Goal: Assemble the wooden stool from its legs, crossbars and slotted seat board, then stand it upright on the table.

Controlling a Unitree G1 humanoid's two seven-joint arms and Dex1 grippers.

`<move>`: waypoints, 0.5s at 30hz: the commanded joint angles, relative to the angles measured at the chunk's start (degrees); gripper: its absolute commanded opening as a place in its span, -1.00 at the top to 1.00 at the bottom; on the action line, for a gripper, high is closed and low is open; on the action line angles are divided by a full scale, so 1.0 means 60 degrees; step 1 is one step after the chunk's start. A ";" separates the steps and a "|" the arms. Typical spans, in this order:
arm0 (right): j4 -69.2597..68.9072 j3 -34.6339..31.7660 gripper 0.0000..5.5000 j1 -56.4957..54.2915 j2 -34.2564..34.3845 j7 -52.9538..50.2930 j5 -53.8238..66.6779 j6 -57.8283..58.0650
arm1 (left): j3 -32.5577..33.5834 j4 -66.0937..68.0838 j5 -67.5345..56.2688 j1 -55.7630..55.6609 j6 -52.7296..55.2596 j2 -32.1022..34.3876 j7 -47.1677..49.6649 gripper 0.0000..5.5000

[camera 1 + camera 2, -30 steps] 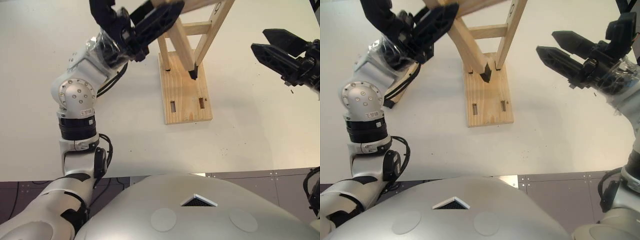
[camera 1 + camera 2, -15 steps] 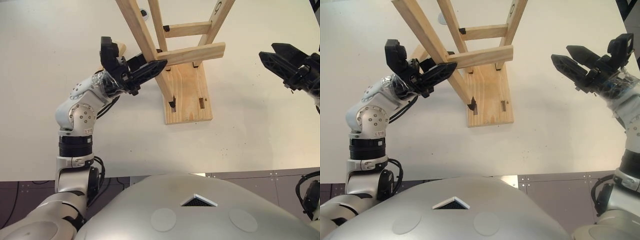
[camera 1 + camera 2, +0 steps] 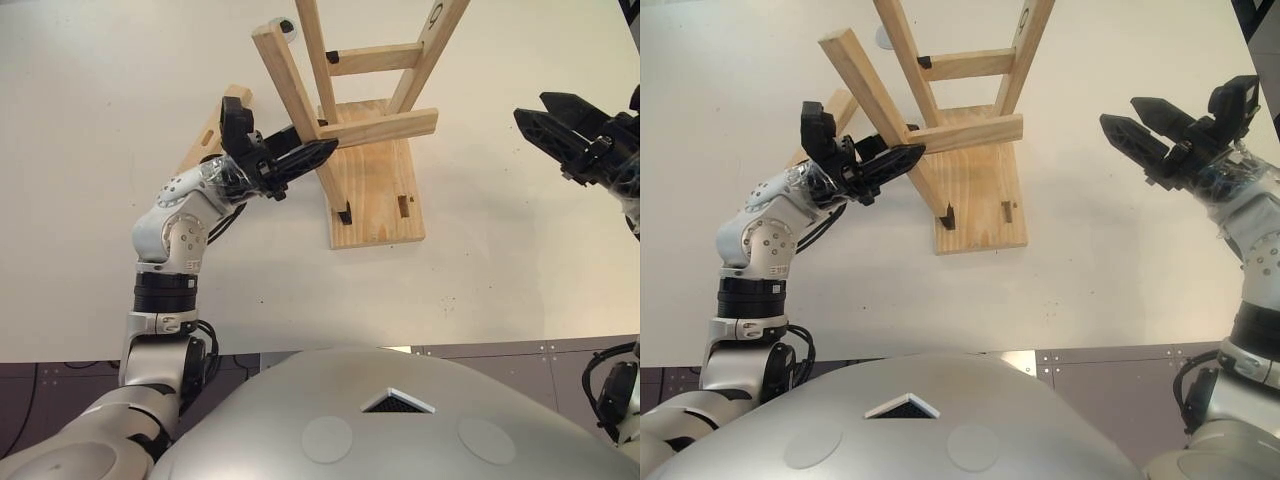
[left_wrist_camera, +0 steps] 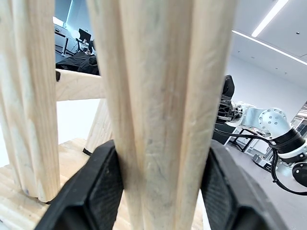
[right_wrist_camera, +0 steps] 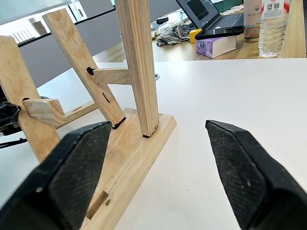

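Seat board (image 3: 385, 215) is lying flat on the table (image 3: 500, 260), with a tilted leg (image 3: 290, 90) touching down at its near-left slot. Left gripper (image 3: 318, 155) is clamping that leg beside its crossbar (image 3: 390, 125); right gripper (image 3: 533, 108) is hovering well to the right, fingers spread. Two other legs (image 3: 432, 45) are standing at the board's far end.

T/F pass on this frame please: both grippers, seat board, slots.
1. The seat board lies flat on the table. True.
2. The left gripper is shut on a leg. True.
3. The right gripper is shut on the seat board. False: it is open and empty, off to the board's right.
4. Every slot in the seat board is filled. False: the near right slot is empty.
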 commanded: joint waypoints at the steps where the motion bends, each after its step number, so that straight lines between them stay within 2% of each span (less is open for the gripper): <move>1: -0.0093 -0.0009 -0.31 0.0033 0.0108 -0.0018 -0.0127 0.0103 | -0.0157 0.0134 0.0437 0.0120 -0.0315 0.0094 -0.0113 0.22; 7: -0.0225 0.0040 -0.31 0.0186 0.0189 -0.0026 -0.0237 0.0090 | -0.0918 -0.0261 0.1770 0.0874 -0.2156 0.0012 -0.0094 0.23; 15: -0.0345 0.0054 -0.31 0.0471 0.0215 -0.0092 -0.0334 0.0074 | -0.1778 -0.1845 0.2311 0.2281 -0.2581 0.0500 0.0195 0.23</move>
